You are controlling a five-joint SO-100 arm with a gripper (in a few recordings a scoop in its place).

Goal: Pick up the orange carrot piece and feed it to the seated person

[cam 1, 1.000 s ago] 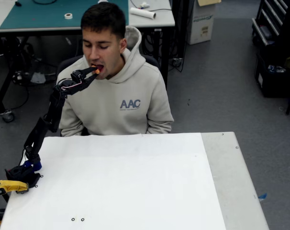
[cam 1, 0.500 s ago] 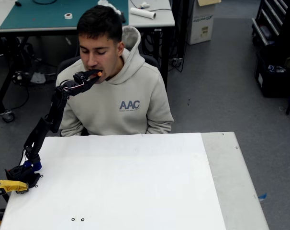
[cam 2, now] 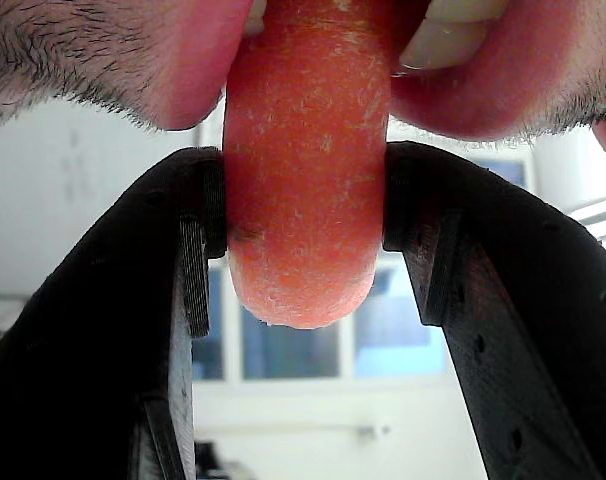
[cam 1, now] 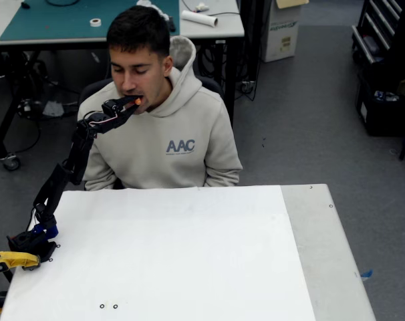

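Observation:
The seated person [cam 1: 166, 134] in a beige hoodie sits behind the white table [cam 1: 176, 254]. My black arm reaches up from the table's left edge to the person's mouth. My gripper [cam 1: 134, 102] is shut on the orange carrot piece [cam 1: 138, 101] there. In the wrist view the carrot piece [cam 2: 305, 180] is pinched between both black fingers [cam 2: 183, 260], and its upper end sits between the person's lips [cam 2: 198, 60] and teeth.
A yellow tool piece [cam 1: 12, 259] lies by the arm's base at the table's left edge. Behind the person stands a desk with a green mat [cam 1: 69, 20], tape and a white roll. Grey floor lies to the right.
The person's head has leaned forward and the mouth has closed around the carrot's end. My gripper has shifted slightly and still holds the carrot.

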